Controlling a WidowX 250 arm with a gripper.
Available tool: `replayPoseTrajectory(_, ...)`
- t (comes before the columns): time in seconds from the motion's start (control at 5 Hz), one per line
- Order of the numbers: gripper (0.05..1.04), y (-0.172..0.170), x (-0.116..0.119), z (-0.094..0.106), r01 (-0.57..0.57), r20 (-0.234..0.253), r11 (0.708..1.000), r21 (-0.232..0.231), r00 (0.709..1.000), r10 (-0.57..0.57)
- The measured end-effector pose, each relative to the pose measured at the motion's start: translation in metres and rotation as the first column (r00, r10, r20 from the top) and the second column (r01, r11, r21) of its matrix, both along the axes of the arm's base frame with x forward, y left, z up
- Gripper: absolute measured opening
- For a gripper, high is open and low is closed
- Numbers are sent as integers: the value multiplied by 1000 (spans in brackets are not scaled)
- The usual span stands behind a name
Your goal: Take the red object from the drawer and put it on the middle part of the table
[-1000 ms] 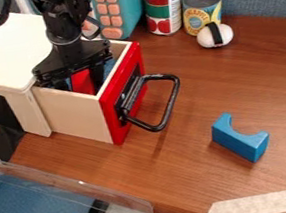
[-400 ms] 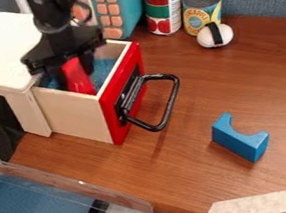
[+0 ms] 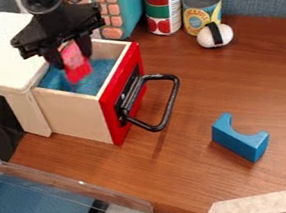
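Two fingers of the gripper (image 3: 70, 58) clamp the red object (image 3: 78, 68) from opposite sides, presumably to limit slippage, and suspend it over the open drawer (image 3: 72, 112), likely so that it clears the walls before transfer to the mid-table (image 3: 237, 82) area.

Blk arm (image 3: 51, 13) w/ rounded joint (image 3: 42, 1); blk end effector (image 3: 71, 60), wide & angular up top.

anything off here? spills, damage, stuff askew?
Nothing stands out. The black two-finger gripper holds the red object above the open, red-fronted wooden drawer, which fits the task. Both metal food cans stand upright; no visible spill or damage.
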State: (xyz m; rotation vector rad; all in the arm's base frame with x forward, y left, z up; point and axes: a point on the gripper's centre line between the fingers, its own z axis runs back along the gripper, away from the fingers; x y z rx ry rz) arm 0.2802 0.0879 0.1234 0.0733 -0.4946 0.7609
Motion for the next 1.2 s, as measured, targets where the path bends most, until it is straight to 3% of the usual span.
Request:
replayPoseTrajectory(0.4,511,-41,9,-4,201,-55,980,-11,978,-201)
replayPoseTrajectory(0.6,510,-71,13,-11,344,-97,939,7,935,-341)
replayPoseTrajectory(1.0,510,-114,16,-9,492,-108,866,90,869,-482)
replayPoseTrajectory(1.2,510,-129,19,-18,551,-136,829,95,833,-537)
